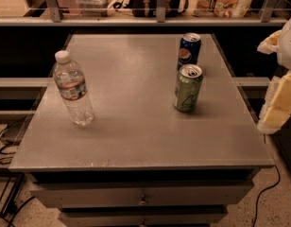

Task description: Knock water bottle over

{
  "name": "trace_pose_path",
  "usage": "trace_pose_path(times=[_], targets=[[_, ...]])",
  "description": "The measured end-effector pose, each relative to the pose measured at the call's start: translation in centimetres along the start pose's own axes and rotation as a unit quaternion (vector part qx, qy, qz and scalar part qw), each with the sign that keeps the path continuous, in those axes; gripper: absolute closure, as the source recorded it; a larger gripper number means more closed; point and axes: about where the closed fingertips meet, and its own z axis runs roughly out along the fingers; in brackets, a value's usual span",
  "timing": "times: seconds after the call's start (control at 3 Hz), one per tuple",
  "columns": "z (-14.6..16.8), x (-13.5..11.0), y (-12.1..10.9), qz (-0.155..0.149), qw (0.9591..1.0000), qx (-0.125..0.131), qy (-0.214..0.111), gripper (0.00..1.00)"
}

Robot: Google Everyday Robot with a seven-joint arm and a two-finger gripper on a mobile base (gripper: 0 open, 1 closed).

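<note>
Clear ribbed white-capped water bottle [73, 90] stands upright on the grey table's [136, 136] left. The gripper [281, 96] hangs far right, wide open. Reaching across, it could clip the green soda can [187, 88] instead.

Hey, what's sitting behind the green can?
The Pepsi can stands just behind the green can, which covers part of its base. The hand hangs at the right edge, beside the table.

Table [136, 108] bears water bottle [73, 91], Pepsi can [188, 51], green can [187, 88]; jaws at right edge
</note>
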Motion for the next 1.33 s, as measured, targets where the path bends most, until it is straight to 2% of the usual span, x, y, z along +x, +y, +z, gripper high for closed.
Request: trace_pose_path(times=[0.67, 1.0, 1.33], targets=[[-0.2, -0.7, 0.0, -0.005, 0.9999, 0.007, -0.011, 0.00], [-0.2, -3.3, 0.3, -0.028, 0.9984, 0.009, -0.049, 0.00], [-0.1, -6.1, 0.5, -0.045, 0.9925, -0.001, -0.114, 0.00]])
